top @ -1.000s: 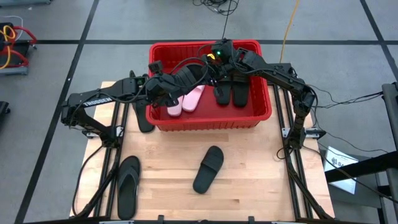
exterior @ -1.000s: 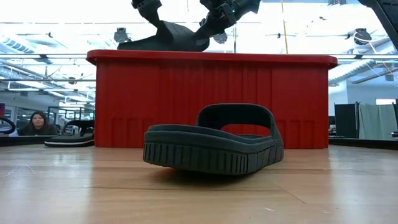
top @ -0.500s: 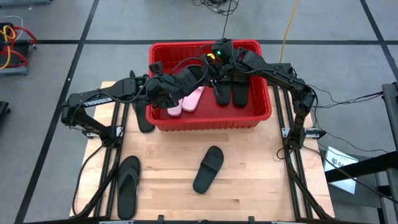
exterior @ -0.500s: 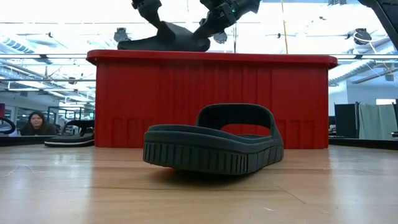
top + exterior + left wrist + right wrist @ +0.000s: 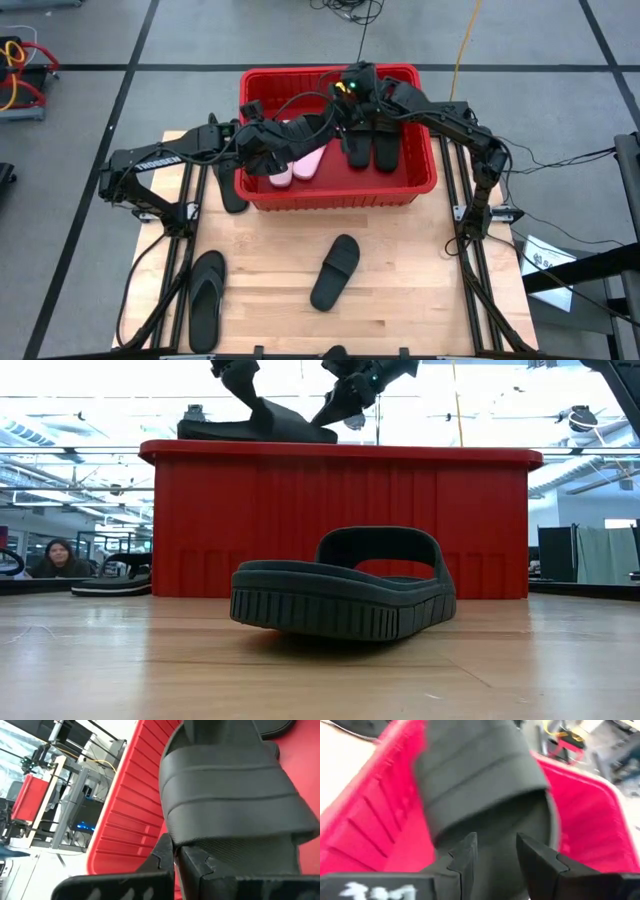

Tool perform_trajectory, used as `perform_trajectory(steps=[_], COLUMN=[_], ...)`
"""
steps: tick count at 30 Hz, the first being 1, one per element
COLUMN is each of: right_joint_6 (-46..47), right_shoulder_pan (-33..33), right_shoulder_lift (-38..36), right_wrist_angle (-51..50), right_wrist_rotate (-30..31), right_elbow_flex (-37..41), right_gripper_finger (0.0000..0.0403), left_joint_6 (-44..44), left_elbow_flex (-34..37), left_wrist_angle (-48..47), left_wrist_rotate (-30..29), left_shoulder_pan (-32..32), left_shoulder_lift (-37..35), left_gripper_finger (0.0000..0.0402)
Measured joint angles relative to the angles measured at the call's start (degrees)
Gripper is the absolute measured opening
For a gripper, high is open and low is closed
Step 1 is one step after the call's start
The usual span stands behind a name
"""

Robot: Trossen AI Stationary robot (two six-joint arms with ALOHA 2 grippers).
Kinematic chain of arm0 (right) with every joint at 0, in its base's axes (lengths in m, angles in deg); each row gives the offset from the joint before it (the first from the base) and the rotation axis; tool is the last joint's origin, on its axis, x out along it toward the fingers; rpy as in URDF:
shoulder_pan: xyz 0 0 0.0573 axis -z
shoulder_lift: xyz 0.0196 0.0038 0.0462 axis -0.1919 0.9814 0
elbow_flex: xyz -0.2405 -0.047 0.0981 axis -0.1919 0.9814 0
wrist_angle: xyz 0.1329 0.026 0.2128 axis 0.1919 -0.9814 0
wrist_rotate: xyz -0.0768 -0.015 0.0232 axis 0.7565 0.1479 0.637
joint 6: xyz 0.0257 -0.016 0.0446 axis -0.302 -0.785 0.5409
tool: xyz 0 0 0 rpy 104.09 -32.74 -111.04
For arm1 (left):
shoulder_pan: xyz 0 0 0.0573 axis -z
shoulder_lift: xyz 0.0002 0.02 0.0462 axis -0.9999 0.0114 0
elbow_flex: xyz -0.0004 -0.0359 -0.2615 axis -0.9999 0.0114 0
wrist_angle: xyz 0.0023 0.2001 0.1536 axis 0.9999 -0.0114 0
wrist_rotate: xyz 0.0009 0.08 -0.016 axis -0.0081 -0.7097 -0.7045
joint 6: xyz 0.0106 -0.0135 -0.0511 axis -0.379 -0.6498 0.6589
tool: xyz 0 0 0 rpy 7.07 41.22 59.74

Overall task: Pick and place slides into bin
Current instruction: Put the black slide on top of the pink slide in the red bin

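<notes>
Wooden tabletop (image 5: 400,290) at front carries three loose slides: a black wide-strap slide (image 5: 335,271) near centre, which we see close up in the low view (image 5: 345,593), a black thong flip-flop (image 5: 206,298) toward the table's left front corner, and another dark slide (image 5: 232,190) lying on the table just beside the bin's left wall, partly under the left arm.

Behind them sits the large red slotted plastic bin (image 5: 340,190) w/ thick rolled rim (image 5: 340,454). Inside we count a pale pink pair (image 5: 300,163) at left-centre and a black pair (image 5: 373,150) at right-centre.

Over the bin both arms meet on one black wide-strap slide (image 5: 300,133), held above the rim (image 5: 255,426). Left gripper (image 5: 268,140) reaches in across the bin's left wall; its wrist view shows the fingers (image 5: 165,855) pinching narrow on the edge of that slide's sole (image 5: 235,805), red bin wall (image 5: 130,815) beside it. Right gripper (image 5: 340,112) comes in over the bin's back-centre; in its wrist view the fingers (image 5: 465,855) are parted w/ the slide (image 5: 475,775) ahead of them, and we can't tell whether they touch it.

Beyond the table, low view, a person (image 5: 60,557) sits at far left in the room.
</notes>
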Motion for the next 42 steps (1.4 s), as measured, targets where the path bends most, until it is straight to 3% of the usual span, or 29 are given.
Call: perform_trajectory(steps=[12,20,27,38,42], right_joint_6=[0.0,-1.9,-3.1,-4.2,-4.3], right_shoulder_pan=[0.0,0.1,0.4,1.9,2.1], right_shoulder_lift=[-4.5,-7.5,-9.0,-9.0,-9.0], right_wrist_angle=[-0.2,-0.4,-0.4,-0.4,-0.4], right_wrist_rotate=[6.5,16.6,21.2,21.3,21.2], right_elbow_flex=[0.0,0.0,0.0,0.0,0.0], right_gripper_finger=[0.0124,0.0123,0.0123,0.0123,0.0123], left_joint_6=[5.8,14.2,25.1,44.5,49.8], left_elbow_flex=[0.0,0.0,0.0,0.0,0.0], left_wrist_angle=[-1.6,-2.0,-2.1,-2.1,-2.1], left_wrist_rotate=[-0.5,-0.7,-0.9,-1.8,-6.4], left_shoulder_pan=[-1.5,-5.2,-8.4,-9.5,-9.3], left_shoulder_lift=[0.0,0.0,0.0,3.6,6.7], left_gripper_finger=[0.0,0.0,0.0,0.0,0.0])
